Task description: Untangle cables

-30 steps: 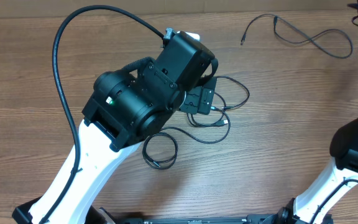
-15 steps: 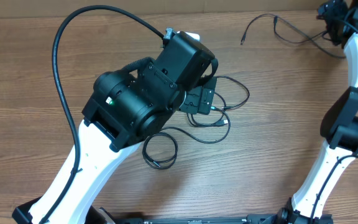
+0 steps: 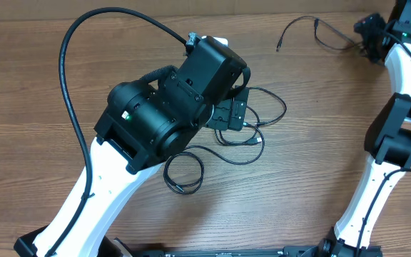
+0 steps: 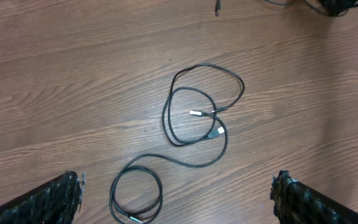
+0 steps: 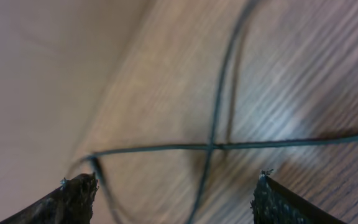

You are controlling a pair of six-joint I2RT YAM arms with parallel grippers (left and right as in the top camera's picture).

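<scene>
Item one: my left gripper (image 4: 178, 182), jaws spread wide and empty, hangs above the looped cables (image 4: 197, 121) lying mid-table (image 4: 55, 74). Item two: my right gripper (image 5: 176, 179), likewise wide and empty, hangs over a separate cable (image 5: 214, 147) that crosses itself near the table's far right corner.

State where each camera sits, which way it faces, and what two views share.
Overhead: above the table, looking down at the tangled cables; left arm and right arm show.
Left wrist: high above, facing down on the tangle; left tool fingertips at bottom corners.
Right wrist: low over the separate cable; right tool fingertips show.
Shared: overhead and left wrist both show the tangle.
</scene>
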